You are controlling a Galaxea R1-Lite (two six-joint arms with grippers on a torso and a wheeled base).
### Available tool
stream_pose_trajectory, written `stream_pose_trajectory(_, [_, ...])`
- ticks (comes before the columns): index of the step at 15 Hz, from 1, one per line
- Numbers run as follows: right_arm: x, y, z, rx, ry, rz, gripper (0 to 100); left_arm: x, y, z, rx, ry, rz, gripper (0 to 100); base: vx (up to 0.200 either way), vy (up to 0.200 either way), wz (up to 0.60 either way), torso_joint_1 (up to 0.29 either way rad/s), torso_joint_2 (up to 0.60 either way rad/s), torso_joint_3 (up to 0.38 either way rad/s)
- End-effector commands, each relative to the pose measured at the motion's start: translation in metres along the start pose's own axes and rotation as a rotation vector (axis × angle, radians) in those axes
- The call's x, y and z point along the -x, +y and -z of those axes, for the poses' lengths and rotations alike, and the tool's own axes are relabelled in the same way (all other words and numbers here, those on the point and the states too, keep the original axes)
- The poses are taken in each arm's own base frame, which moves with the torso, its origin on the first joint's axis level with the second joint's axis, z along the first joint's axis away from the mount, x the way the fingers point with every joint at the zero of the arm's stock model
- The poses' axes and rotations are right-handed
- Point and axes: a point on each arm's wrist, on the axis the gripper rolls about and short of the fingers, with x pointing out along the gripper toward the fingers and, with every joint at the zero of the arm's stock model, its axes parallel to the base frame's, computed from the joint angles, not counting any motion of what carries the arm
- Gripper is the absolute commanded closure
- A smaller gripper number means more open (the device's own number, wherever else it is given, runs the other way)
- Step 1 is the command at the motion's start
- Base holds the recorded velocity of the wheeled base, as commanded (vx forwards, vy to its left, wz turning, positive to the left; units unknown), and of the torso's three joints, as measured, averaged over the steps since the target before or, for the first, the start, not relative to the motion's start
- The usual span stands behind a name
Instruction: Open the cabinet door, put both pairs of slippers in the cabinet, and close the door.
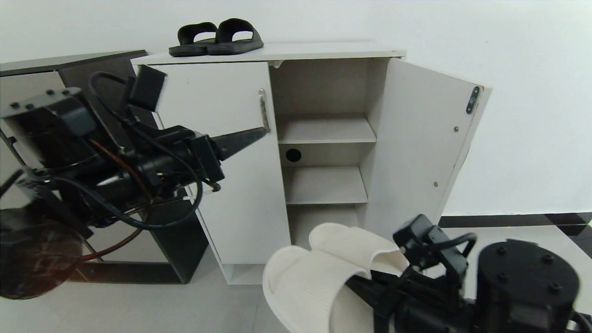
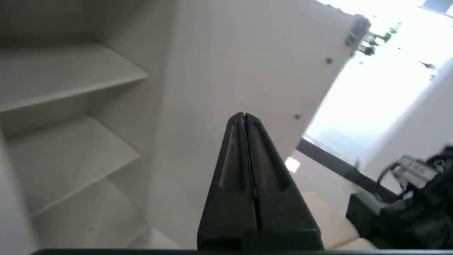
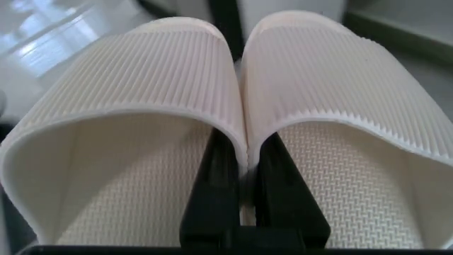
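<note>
Head view: a white cabinet [image 1: 323, 50] is seen against a white wall. Its left door [image 1: 240, 208] is closed and its right door [image 1: 416, 152] is swung wide. Two bare shelves [image 1: 323, 129] are shown inside the right half, with a bottom compartment under them. A pair of black slippers [image 1: 216, 38] is set side by side on the cabinet's top, over the left door. The left gripper [image 1: 261, 132] is held in front of the left door with its fingers pressed together and nothing between them. Its tip is placed at the lower end of the metal handle [image 1: 262, 111]; contact cannot be told. A pair of white slippers [image 1: 323, 273] is held up in the foreground by the right gripper [image 1: 358, 283], low and in front of the right door, outside the cabinet. A dark unit [image 1: 175, 240] is seen beside the cabinet on the left.

Left wrist view: the left gripper [image 2: 245, 122] is shown with both black fingers closed flat against each other. Behind it, the shelves [image 2: 64, 71] and the inner face of the right door [image 2: 233, 64] are seen.

Right wrist view: the white slippers [image 3: 141, 85] are seen from behind, straps up, side by side. The right gripper [image 3: 244, 152] is clamped on them: one finger is placed inside each slipper, and the two touching inner sides are pinched between them.
</note>
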Motion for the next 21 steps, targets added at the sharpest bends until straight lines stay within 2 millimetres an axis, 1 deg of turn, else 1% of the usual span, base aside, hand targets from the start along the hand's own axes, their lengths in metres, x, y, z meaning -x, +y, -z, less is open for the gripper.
stream_pose_trajectory(1, [-0.058,0.008,0.012,-0.023,0.002,0.158,100,0.063,-0.044,-0.037,-0.056,-0.104,-0.184,100,0.0,0.0,0.0,0.0,0.0,0.0])
stream_pose_trajectory(2, [-0.071,0.001,0.012,-0.028,-0.016,0.227,100,0.087,-0.061,-0.042,-0.081,-0.085,-0.29,100,0.0,0.0,0.0,0.0,0.0,0.0])
stream_pose_trajectory(3, [-0.083,-0.011,0.007,-0.037,-0.045,0.32,100,0.124,-0.083,-0.041,-0.142,-0.005,-0.469,100,0.0,0.0,0.0,0.0,0.0,0.0])
stream_pose_trajectory(4, [-0.089,-0.023,0.002,-0.045,-0.054,0.371,100,0.152,-0.097,-0.035,-0.219,0.071,-0.66,100,0.0,0.0,0.0,0.0,0.0,0.0])
stream_pose_trajectory(5, [-0.09,-0.033,0.001,-0.046,-0.04,0.4,100,0.177,-0.108,-0.031,-0.27,0.084,-0.847,100,0.0,0.0,0.0,0.0,0.0,0.0])
stream_pose_trajectory(6, [-0.091,-0.036,0.0,-0.048,-0.036,0.413,100,0.189,-0.114,-0.028,-0.274,0.078,-0.937,100,0.0,0.0,0.0,0.0,0.0,0.0])
stream_pose_trajectory(7, [-0.091,-0.042,-0.001,-0.05,-0.033,0.431,100,0.219,-0.127,-0.015,-0.28,0.078,-1.141,100,0.0,0.0,0.0,0.0,0.0,0.0])
stream_pose_trajectory(8, [-0.091,-0.043,-0.001,-0.051,-0.032,0.436,100,0.234,-0.135,0.0,-0.282,0.087,-1.255,100,0.0,0.0,0.0,0.0,0.0,0.0])
stream_pose_trajectory(9, [-0.091,-0.043,-0.001,-0.051,-0.032,0.437,100,0.246,-0.143,0.023,-0.283,0.097,-1.367,100,0.0,0.0,0.0,0.0,0.0,0.0])
stream_pose_trajectory(10, [-0.09,-0.043,-0.001,-0.05,-0.029,0.438,100,0.253,-0.148,0.046,-0.289,0.091,-1.431,100,0.0,0.0,0.0,0.0,0.0,0.0])
stream_pose_trajectory(12, [-0.089,-0.044,0.001,-0.05,-0.024,0.439,100,0.268,-0.153,0.094,-0.303,0.071,-1.408,100,0.0,0.0,0.0,0.0,0.0,0.0])
stream_pose_trajectory(13, [-0.089,-0.044,0.001,-0.049,-0.022,0.44,100,0.269,-0.148,0.112,-0.299,0.102,-1.361,100,0.0,0.0,0.0,0.0,0.0,0.0])
stream_pose_trajectory(15, [-0.088,-0.044,0.004,-0.046,-0.013,0.44,100,0.264,-0.133,0.138,-0.253,0.149,-1.221,100,0.0,0.0,0.0,0.0,0.0,0.0])
stream_pose_trajectory(16, [-0.088,-0.044,0.005,-0.046,-0.01,0.441,100,0.261,-0.128,0.149,-0.252,0.145,-1.111,100,0.0,0.0,0.0,0.0,0.0,0.0])
stream_pose_trajectory(17, [-0.087,-0.045,0.006,-0.046,-0.009,0.441,100,0.259,-0.126,0.154,-0.258,0.12,-1.025,100,0.0,0.0,0.0,0.0,0.0,0.0])
stream_pose_trajectory(18, [-0.087,-0.045,0.007,-0.045,-0.004,0.441,100,0.258,-0.128,0.155,-0.247,0.091,-0.847,100,0.0,0.0,0.0,0.0,0.0,0.0])
stream_pose_trajectory(20, [-0.088,-0.045,0.008,-0.044,0.001,0.439,100,0.259,-0.13,0.157,-0.241,0.087,-0.761,100,0.0,0.0,0.0,0.0,0.0,0.0])
stream_pose_trajectory(21, [-0.09,-0.045,0.011,-0.039,0.01,0.439,100,0.259,-0.131,0.157,-0.245,0.077,-0.767,100,0.0,0.0,0.0,0.0,0.0,0.0])
